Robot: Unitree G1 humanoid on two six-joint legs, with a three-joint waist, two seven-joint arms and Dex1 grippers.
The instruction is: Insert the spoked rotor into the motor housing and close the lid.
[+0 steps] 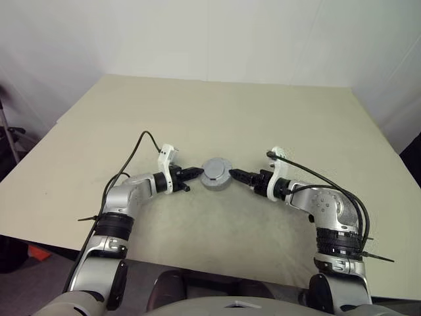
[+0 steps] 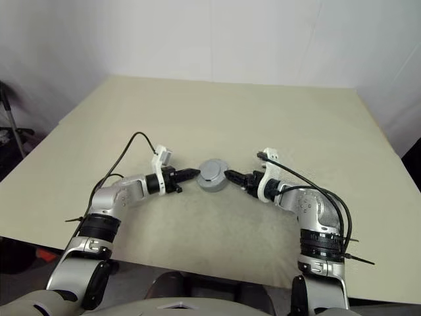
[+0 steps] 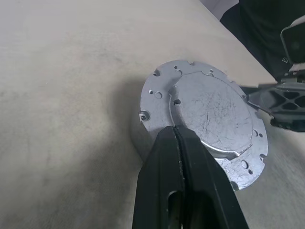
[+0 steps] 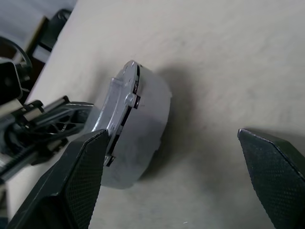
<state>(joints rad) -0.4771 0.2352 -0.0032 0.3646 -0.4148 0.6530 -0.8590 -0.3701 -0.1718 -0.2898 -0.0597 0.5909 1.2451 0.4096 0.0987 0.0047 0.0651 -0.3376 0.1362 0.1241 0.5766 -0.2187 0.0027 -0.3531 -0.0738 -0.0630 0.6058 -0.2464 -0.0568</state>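
Note:
The motor housing (image 1: 216, 182), a round grey body, stands at the middle of the table with the lid (image 3: 209, 109) lying on top of it. The lid is a dull silver disc with a raised round centre and small holes along its rim. In the right wrist view a thin dark gap shows between the lid (image 4: 120, 102) and the housing (image 4: 143, 143). The spoked rotor is hidden. My left gripper (image 3: 174, 130) is shut, its tips resting on the lid's rim on the left. My right gripper (image 1: 235, 176) stands open just right of the housing, holding nothing.
The tan table (image 1: 230, 112) stretches wide around the housing, with its front edge close to my arms. A white wall runs behind it. Dark equipment (image 1: 10, 141) stands off the table's left side.

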